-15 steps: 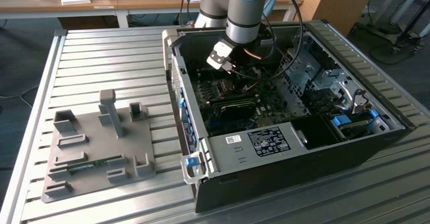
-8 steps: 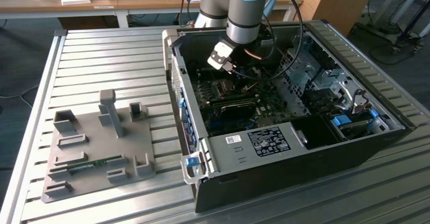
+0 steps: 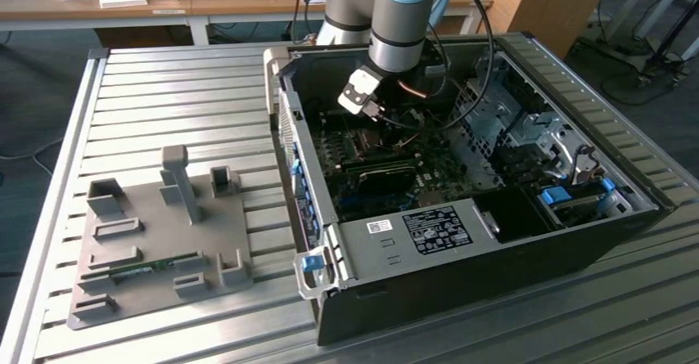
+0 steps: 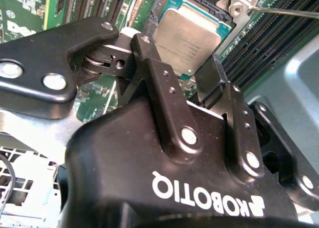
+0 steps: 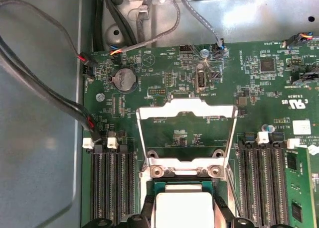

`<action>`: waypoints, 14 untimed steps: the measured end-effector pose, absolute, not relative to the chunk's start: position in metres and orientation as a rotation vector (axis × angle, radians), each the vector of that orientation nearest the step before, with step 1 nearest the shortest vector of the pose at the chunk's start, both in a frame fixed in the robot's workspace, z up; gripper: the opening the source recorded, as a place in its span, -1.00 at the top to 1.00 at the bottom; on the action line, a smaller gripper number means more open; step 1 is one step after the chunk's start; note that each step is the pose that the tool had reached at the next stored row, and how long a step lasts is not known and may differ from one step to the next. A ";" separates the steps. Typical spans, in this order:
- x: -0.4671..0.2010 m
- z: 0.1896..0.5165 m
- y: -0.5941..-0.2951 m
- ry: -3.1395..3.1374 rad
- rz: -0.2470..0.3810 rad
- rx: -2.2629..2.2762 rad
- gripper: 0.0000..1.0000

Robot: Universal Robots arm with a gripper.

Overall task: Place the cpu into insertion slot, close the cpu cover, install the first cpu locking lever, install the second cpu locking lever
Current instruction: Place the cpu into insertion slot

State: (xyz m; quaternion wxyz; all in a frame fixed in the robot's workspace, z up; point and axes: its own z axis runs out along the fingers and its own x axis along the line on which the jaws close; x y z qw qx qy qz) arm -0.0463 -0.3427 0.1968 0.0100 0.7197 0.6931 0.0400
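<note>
- Robot arm (image 3: 399,20) reaches down into an open PC case (image 3: 611,241) lying on its side on a slatted metal worktop (image 3: 175,94). Its gripper (image 3: 372,106) is low over the motherboard (image 3: 437,168).
- In both wrist views the cpu (image 4: 188,34) (image 5: 183,205), pale silvery top up, sits between the two black fingers (image 4: 149,58) of the gripper (image 4: 175,51) (image 5: 184,210).
- Jaws are narrowed to about chip width, w/ pads against two opposite edges of the cpu, holding it.
- The cpu is at the socket, inside its teal-green rim (image 5: 160,188). Can't tell whether it is fully seated.
- In the first wrist view the cpu cover (image 5: 185,107) stands swung open, away from the socket. Its silvery frame is hinged at the screwed bar just beyond the chip, and green board shows thru its open centre.
- Rows of black memory slots (image 5: 107,188) flank the socket on both sides, and a coin cell (image 5: 123,79) sits farther up the board.
- In the second wrist view a thin steel rod (image 4: 284,11) runs past the socket's far corner.
- At the exterior view's left, a grey fixture plate (image 3: 164,249) w/ upright holders rests on the worktop beside the case.
</note>
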 end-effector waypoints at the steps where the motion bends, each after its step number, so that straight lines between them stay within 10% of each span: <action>1: -0.046 0.197 -0.343 2.163 0.125 2.247 -0.08; 14: -0.047 0.196 -0.343 2.163 0.125 2.247 -0.08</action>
